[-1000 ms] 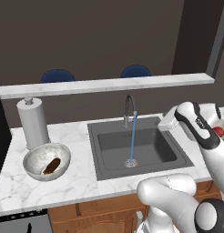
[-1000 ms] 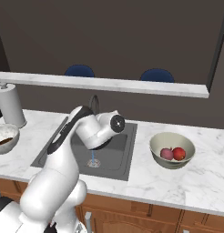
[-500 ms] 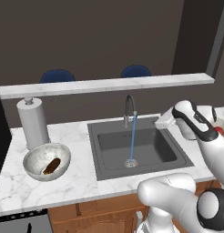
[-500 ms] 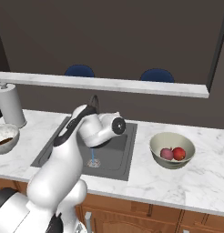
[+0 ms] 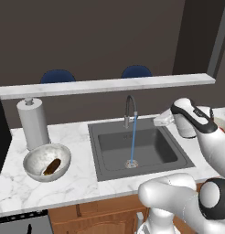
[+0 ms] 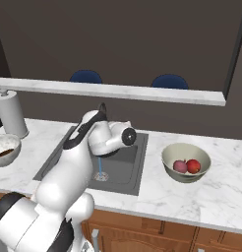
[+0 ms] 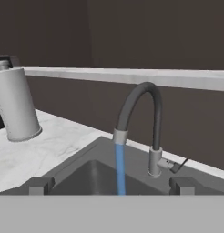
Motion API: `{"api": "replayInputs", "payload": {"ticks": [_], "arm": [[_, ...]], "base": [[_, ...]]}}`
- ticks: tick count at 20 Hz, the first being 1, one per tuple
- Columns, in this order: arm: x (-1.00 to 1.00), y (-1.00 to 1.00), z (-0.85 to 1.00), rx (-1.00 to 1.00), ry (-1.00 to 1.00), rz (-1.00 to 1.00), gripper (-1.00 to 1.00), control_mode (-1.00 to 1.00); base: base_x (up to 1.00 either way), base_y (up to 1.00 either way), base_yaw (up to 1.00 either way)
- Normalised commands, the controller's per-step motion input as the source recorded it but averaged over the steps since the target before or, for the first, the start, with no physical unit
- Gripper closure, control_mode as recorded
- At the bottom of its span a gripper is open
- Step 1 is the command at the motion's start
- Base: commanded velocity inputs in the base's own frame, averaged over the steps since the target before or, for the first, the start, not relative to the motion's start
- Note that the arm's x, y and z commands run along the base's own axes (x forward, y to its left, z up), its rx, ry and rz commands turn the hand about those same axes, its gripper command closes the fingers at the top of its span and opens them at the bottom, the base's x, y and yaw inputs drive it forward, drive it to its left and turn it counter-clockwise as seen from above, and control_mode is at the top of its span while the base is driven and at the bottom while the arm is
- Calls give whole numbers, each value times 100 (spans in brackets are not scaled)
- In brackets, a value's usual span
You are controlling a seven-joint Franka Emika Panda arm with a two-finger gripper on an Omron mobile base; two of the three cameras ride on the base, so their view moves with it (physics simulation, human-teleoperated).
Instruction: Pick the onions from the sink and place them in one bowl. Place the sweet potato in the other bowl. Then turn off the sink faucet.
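Left base view: the sweet potato point(image 5: 52, 166) lies in the silvery mottled bowl point(image 5: 35, 157) on the left counter, just in front of the paper towel roll point(image 5: 34, 123). Water runs in a blue stream point(image 5: 133, 139) from the sink faucet point(image 5: 129, 109) into the sink point(image 5: 109, 141), whose basin holds no vegetables. Over the last second the arm has edged slightly left, and its hand still hangs over the sink's right rim.

Right base view: both onions point(image 6: 187, 166) sit together in the olive-beige bowl point(image 6: 172, 154) on the right counter, well apart from the arm, which has moved further over the basin.

Hand view: the gripper point(image 7: 109, 185) faces the faucet, fingertips point(image 7: 39, 185) spread wide with nothing between them. The small side lever point(image 7: 172, 166) at the faucet's base lies slightly right of centre.

Sorting looks finished; only shutting off the water seems to remain, and the arm appears to be lining up on the lever.
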Motion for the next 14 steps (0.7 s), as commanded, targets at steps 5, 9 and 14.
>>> {"api": "replayInputs", "payload": {"ticks": [5,9,14], "arm": [[18,0,-9,3,0,-3,-100,-100],[18,0,-17,1,0,-2,-100,-100],[14,0,-14,0,0,-2,-100,-100]], "base": [[0,0,0],[0,0,0],[0,0,0]]}}
